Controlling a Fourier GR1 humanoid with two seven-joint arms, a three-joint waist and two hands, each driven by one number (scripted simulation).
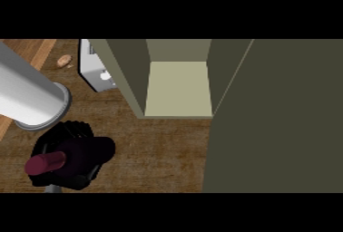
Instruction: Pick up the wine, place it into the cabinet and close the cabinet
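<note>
While its black fingers curl round the dark body of the wine bottle (48, 163), the left hand (70, 156) sits low at the view's left, close to the lower edge. That bottle lies inside the hand's grasp, tilted so that its maroon neck and cap stick out toward the lower left, clear of the fingers; most of its body is hidden by the hand. Just beyond the hand, up and to the left, a grey-white cylinder (26, 90) comes in slantwise from the upper left edge and ends in a round grey rim.

Underneath all this runs the brown wooden counter (164, 149). Farther out, ahead of the hand and to its right, stands the olive cabinet (178, 88), open, its pale inner floor showing between two side walls. Its door (275, 118) stands as a broad dark olive panel filling the right part of the view, well apart from the hand. Beyond the cylinder, beside the cabinet's left wall, is a white object (97, 70) which I cannot identify, and a small tan thing (64, 60) lies near the far left.
</note>
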